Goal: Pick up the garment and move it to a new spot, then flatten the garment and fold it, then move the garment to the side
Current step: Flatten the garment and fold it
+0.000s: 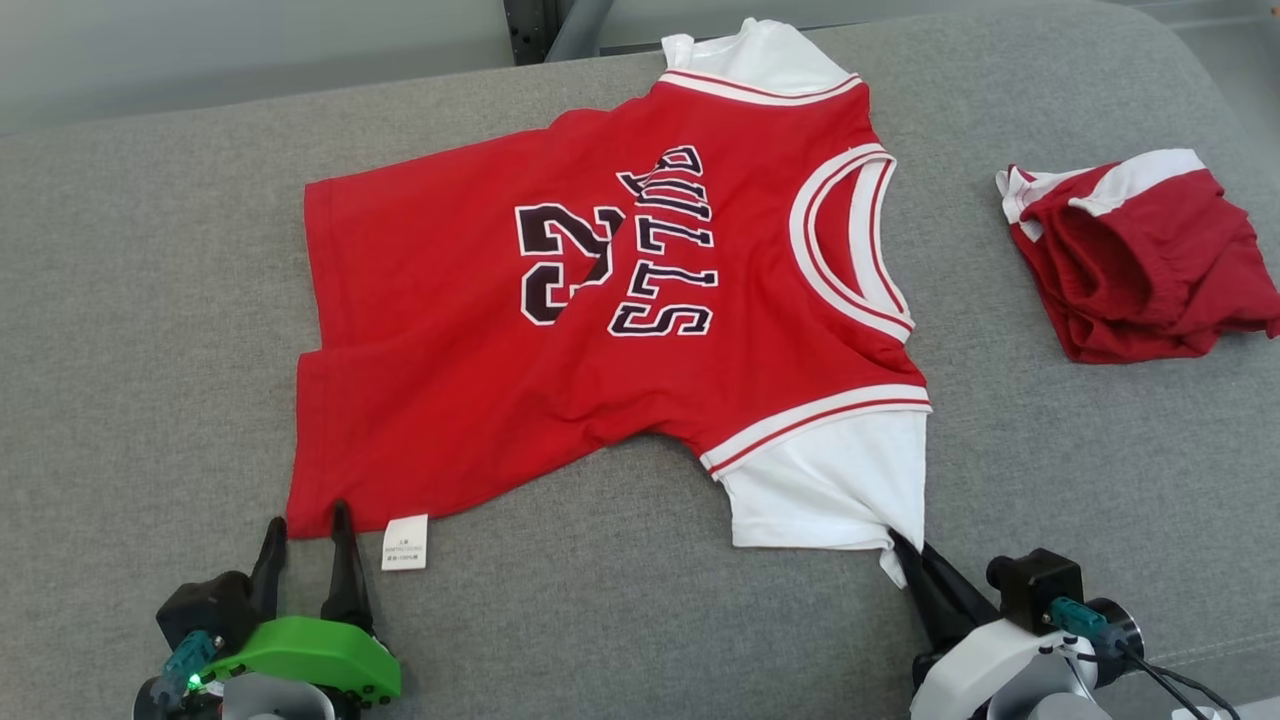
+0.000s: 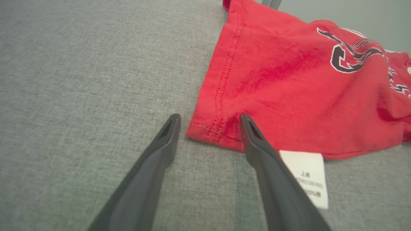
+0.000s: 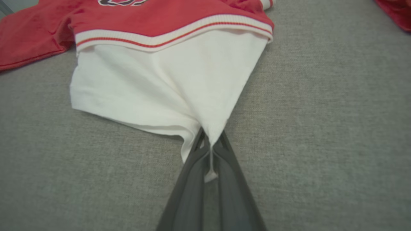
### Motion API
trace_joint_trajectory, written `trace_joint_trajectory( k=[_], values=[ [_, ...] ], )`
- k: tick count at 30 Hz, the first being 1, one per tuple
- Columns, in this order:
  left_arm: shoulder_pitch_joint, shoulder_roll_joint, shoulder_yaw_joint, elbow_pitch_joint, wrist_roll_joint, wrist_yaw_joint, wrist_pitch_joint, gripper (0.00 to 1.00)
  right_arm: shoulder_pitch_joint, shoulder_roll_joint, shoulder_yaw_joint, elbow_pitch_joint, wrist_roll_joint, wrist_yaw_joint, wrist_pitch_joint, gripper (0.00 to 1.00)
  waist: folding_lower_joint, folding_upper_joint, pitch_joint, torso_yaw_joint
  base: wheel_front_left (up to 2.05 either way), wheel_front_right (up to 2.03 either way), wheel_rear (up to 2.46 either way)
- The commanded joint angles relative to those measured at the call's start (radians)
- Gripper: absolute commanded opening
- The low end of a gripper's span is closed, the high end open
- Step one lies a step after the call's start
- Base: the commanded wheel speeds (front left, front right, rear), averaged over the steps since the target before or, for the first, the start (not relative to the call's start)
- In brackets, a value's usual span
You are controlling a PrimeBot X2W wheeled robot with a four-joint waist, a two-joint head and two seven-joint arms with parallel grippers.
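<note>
The garment (image 1: pixel 600 300) is a red jersey with black lettering and white sleeves, lying spread out on the grey cushion (image 1: pixel 150 300). My left gripper (image 1: pixel 306 517) stands open at the near left hem corner. In the left wrist view that corner (image 2: pixel 208 128) lies between the two fingers of the left gripper (image 2: pixel 209 118), one finger over the red cloth beside the white care label (image 2: pixel 310 178). My right gripper (image 1: pixel 897 540) is shut on the tip of the near white sleeve (image 1: pixel 830 480). In the right wrist view the sleeve (image 3: pixel 167 86) is drawn to a point in the right gripper (image 3: pixel 208 138).
A second red and white piece of clothing (image 1: pixel 1140 260) lies bunched on the cushion at the right, apart from the jersey. The cushion's back edge (image 1: pixel 300 95) runs behind the jersey, with a dark post (image 1: pixel 530 30) beyond it. Bare grey fabric lies to the left.
</note>
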Motion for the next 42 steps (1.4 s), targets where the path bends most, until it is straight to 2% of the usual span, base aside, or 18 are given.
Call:
trace_joint_trajectory(
  k=[1,2,4,5,6,9,15,22,25,28,32,36,40,42],
  values=[
    [-0.018,0.004,0.005,0.006,0.012,-0.006,0.000,0.40,-0.003,-0.006,-0.004,0.002,0.004,-0.002,0.002,0.00,0.0000,0.0088,0.004,-0.002,0.00,0.00,0.00],
    [-0.019,0.004,0.005,0.012,0.011,-0.007,0.000,0.28,-0.004,-0.007,-0.005,0.002,0.005,-0.002,0.002,0.00,0.0000,0.0088,0.005,-0.002,0.00,0.00,0.00],
    [-0.024,0.004,-0.003,0.025,0.009,-0.011,0.000,0.18,-0.008,-0.005,-0.006,-0.002,0.007,-0.002,0.002,0.00,0.0000,0.0088,0.009,-0.001,0.00,0.00,0.00],
    [-0.028,0.004,-0.007,0.031,0.011,-0.012,0.000,0.05,-0.009,-0.005,-0.007,-0.003,0.007,-0.002,0.002,0.00,0.0000,0.0088,0.010,0.000,0.00,0.00,0.00],
    [-0.031,0.004,-0.009,0.036,0.013,-0.014,0.000,0.00,-0.011,-0.005,-0.007,-0.005,0.008,-0.002,0.002,0.00,0.0000,0.0088,0.011,0.001,0.00,0.00,0.00],
    [-0.032,0.004,-0.024,0.044,0.018,-0.027,0.001,0.00,-0.019,0.000,-0.009,-0.025,0.019,-0.002,0.002,0.00,0.0000,0.0088,0.006,0.006,0.00,0.00,0.00],
    [-0.022,0.005,0.005,-0.047,0.012,-0.043,0.000,0.00,-0.032,0.003,-0.036,-0.107,0.055,-0.002,0.001,0.00,0.0000,0.0088,-0.046,0.019,0.00,0.00,0.00],
    [-0.075,0.008,0.074,-0.255,0.104,-0.074,0.000,0.00,-0.163,-0.042,-0.051,-0.256,0.111,-0.002,0.001,0.00,0.0000,0.0088,-0.193,0.047,0.00,0.00,0.00],
    [-0.139,0.053,0.077,-0.324,0.142,-0.082,0.000,0.00,-0.269,-0.084,-0.069,-0.324,0.137,-0.002,0.001,0.00,0.0000,0.0088,-0.230,0.058,0.00,0.00,0.00],
    [-0.228,0.122,0.054,-0.363,0.155,-0.086,0.000,0.00,-0.384,-0.134,-0.084,-0.377,0.161,-0.002,0.011,0.00,0.0000,0.0088,-0.253,0.068,0.00,0.00,0.00],
    [-0.376,0.256,-0.018,-0.340,0.144,-0.086,0.009,0.00,-0.538,-0.188,-0.118,-0.430,0.183,-0.002,0.064,0.00,0.0000,0.0088,-0.263,0.086,0.00,0.00,0.00],
    [-0.539,0.365,-0.093,-0.311,0.110,-0.085,0.081,0.00,-0.673,-0.223,-0.146,-0.446,0.189,-0.002,0.124,0.00,0.0000,0.0088,-0.242,0.100,0.00,0.00,0.00],
    [-0.678,0.423,-0.155,-0.284,0.066,-0.085,0.166,0.00,-0.780,-0.237,-0.141,-0.429,0.178,-0.002,0.186,0.00,0.0000,0.0088,-0.170,0.113,0.00,0.00,0.00],
    [-0.730,0.421,-0.186,-0.265,0.041,-0.085,0.199,0.00,-0.822,-0.230,-0.145,-0.405,0.193,-0.002,0.217,0.00,0.0000,0.0088,-0.109,0.121,0.00,0.00,0.00]
  ],
)
